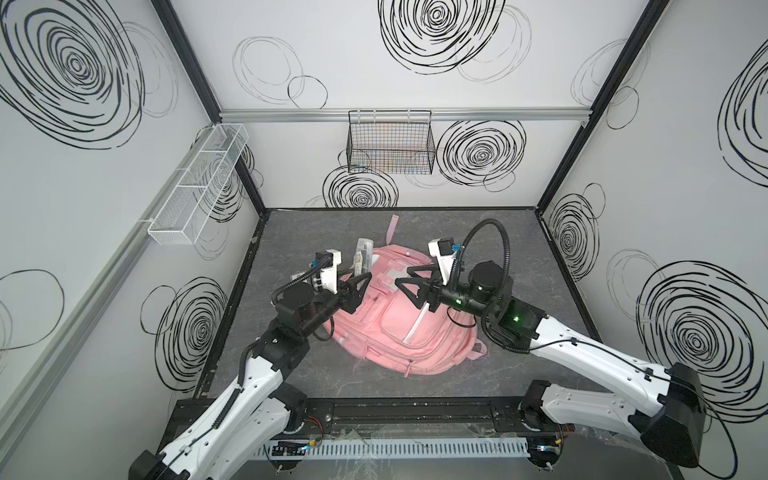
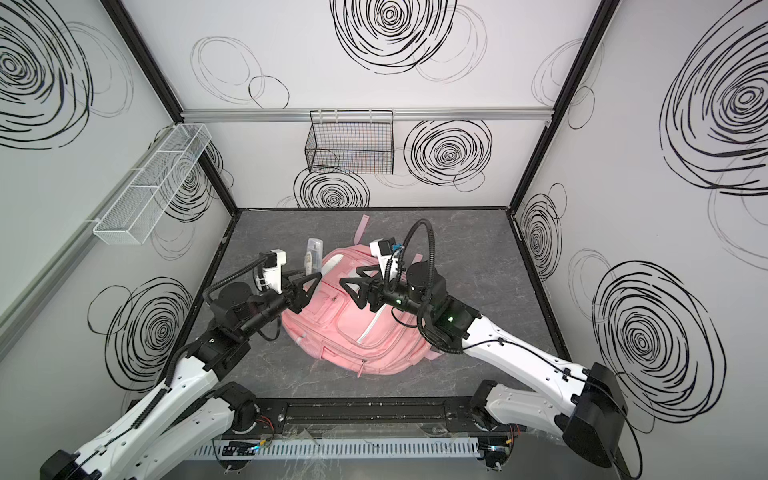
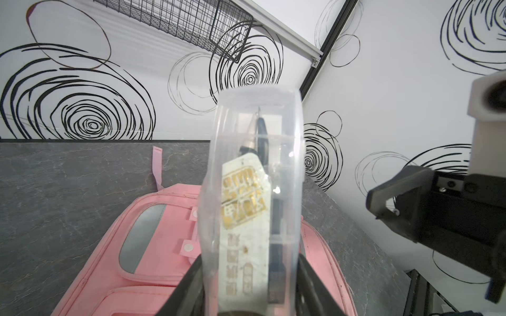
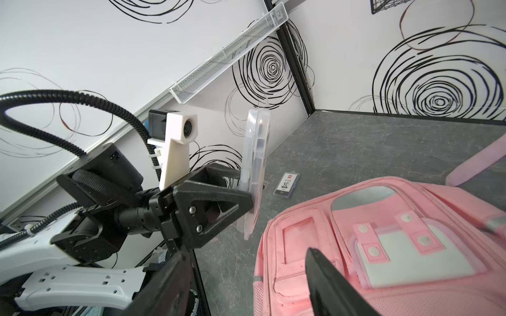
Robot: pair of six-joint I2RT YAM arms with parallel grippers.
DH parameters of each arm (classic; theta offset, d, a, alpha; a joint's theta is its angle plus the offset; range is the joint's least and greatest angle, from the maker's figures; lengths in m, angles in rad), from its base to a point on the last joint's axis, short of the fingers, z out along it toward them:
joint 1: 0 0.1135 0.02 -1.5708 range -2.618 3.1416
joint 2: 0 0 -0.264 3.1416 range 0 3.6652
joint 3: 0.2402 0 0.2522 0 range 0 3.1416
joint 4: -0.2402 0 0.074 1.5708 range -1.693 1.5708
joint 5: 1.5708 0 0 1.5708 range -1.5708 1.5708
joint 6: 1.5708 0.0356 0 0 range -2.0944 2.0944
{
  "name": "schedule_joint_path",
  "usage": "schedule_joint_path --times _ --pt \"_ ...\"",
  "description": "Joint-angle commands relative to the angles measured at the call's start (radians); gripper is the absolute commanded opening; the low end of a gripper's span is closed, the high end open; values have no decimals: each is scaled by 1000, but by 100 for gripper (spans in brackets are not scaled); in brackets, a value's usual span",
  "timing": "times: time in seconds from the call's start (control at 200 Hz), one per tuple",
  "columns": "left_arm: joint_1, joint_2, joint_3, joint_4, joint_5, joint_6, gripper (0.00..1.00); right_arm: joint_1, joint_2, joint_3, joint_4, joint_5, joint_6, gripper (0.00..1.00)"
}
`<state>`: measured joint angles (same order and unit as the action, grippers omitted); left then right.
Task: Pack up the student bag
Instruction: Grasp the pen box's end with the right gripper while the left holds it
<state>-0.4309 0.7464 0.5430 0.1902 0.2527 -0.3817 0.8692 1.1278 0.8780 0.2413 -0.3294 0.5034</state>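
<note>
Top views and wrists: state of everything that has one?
student bag, lying front up on the table, white flap flat.
clear pencil case, closed, upright, clamped in the left tool.
left tool, shut on the clear pencil case.
right tool, open, empty, above the bag.
small white-labelled box, flat on the table beside the bag.
black wire basket, hung on the back rail.

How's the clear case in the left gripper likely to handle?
The clear case looks rigid: it stands straight out of the left gripper with no sag. Its walls look smooth and it is gripped near one end, so it may slip or pivot. The dark pen inside could shift.
</note>
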Motion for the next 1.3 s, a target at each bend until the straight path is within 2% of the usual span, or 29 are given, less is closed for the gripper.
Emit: schedule_joint_path --times 0.0,0.155,0.25,0.925,1.141,1.296 --pt "-14 -21 -6 68 16 8 45 34 39 64 12 79 -19 68" --pt "-26 -33 -5 60 4 15 45 74 90 103 18 181 -23 65" --pt "-34 -39 -6 56 -2 20 45 81 118 125 27 200 -9 63" --pt "-81 -45 -2 33 -16 48 45 105 275 242 28 157 94 59" --pt "-83 -50 0 22 -35 54 44 103 299 278 -13 137 112 53" --pt "-83 -41 7 3 -60 64 44 104 303 291 -38 132 124 43"
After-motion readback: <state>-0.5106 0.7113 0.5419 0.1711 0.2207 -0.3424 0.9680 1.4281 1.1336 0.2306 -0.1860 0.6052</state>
